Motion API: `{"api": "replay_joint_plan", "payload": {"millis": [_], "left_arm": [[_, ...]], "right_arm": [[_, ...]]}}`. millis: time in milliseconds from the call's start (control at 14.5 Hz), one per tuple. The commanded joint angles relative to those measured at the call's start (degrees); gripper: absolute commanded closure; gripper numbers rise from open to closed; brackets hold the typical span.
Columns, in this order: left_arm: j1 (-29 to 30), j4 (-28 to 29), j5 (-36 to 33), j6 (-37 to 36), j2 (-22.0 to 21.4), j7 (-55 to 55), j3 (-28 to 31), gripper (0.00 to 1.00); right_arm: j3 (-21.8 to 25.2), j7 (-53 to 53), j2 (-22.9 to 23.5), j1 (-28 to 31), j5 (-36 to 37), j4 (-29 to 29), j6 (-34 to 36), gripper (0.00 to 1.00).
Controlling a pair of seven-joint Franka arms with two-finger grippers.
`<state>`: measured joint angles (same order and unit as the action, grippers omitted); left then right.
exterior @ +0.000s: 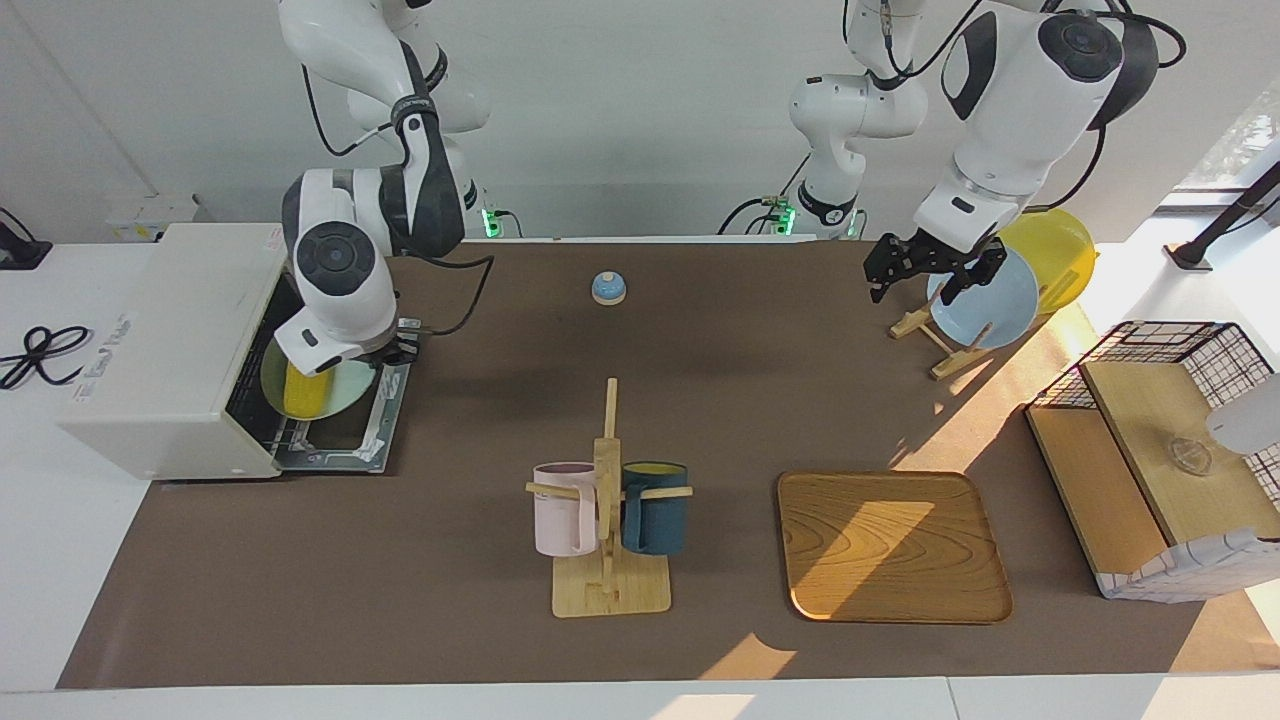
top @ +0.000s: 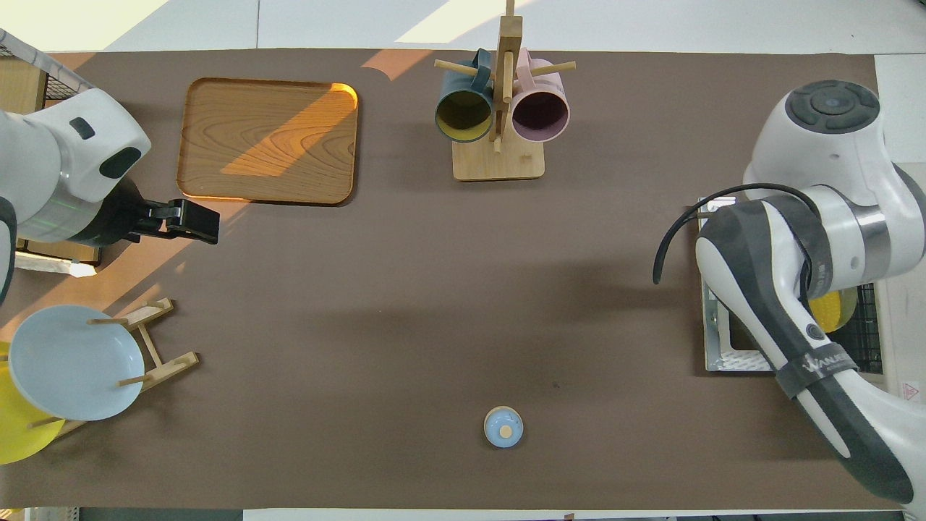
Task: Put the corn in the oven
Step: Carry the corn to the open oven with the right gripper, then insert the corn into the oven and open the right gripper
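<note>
Your right gripper [exterior: 395, 352] is clamped shut on the rim of a pale green plate [exterior: 345, 388], at the plate's edge toward the middle of the table. The corn [exterior: 303, 391] lies on that plate, just inward of the jaws toward the oven's cavity, with part of it hidden under the wrist. Below the jaws is the oven's [exterior: 170, 345] dropped door [exterior: 372, 432], and the plate sits at the oven's mouth, partly over the door and partly at the wire rack; you cannot tell whether it rests on the rack or hangs above it. From overhead the arm covers nearly all of this, leaving only a sliver of corn showing.

Out from those jaws toward the table's middle, a small blue bell [exterior: 608, 288] stands close to the robots, and a wooden mug stand [exterior: 606, 520] with a pink mug [exterior: 564, 508] and a dark blue mug [exterior: 655, 507] sits farther from them.

Your left gripper [exterior: 932, 266] waits with its jaws spread wide and holding nothing, up over the table beside the plate rack [exterior: 932, 340]. Just beside its fingers is a light blue plate [exterior: 995, 297], with a yellow plate [exterior: 1055, 250] next to it. Farther out from those jaws lies a wooden tray [exterior: 892, 545].
</note>
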<state>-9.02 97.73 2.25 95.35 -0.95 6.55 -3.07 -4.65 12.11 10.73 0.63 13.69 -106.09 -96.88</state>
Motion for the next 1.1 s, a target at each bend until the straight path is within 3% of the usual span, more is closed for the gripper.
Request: {"api": "replay_joint_plan", "payload": {"millis": [0,275,620,688,826,1033], "left_arm": [[1.46,-0.17,1.0,-0.08,-0.63,-0.31,0.17,0.0],[1.64,-0.17,1.0,-0.07,-0.63,-0.31,0.17,0.0],[1.64,-0.17,1.0,0.01,-0.63,-0.31,0.17,0.0],[1.64,-0.09,1.0,0.01,-0.63,-0.31,0.17,0.0],[1.64,-0.17,1.0,0.01,-0.63,-0.23,0.17,0.0],[1.64,-0.09,1.0,0.01,-0.63,-0.22,0.17,0.0]], "right_arm": [[-0.89,-4.62,-2.73,4.1,0.99,-4.91,-2.95,1.0],[-0.89,-12.27,-4.04,10.07,0.99,-10.0,-9.36,1.0],[-0.89,-13.52,-4.66,11.5,0.9,-12.65,-13.15,1.0],[-0.89,-13.43,-4.66,11.5,0.9,-12.65,-13.94,0.91],[-0.98,-13.17,-4.49,10.89,0.82,-12.48,-14.65,0.55],[-1.24,-12.82,-3.53,8.96,0.12,-9.41,-13.6,0.5]]}}
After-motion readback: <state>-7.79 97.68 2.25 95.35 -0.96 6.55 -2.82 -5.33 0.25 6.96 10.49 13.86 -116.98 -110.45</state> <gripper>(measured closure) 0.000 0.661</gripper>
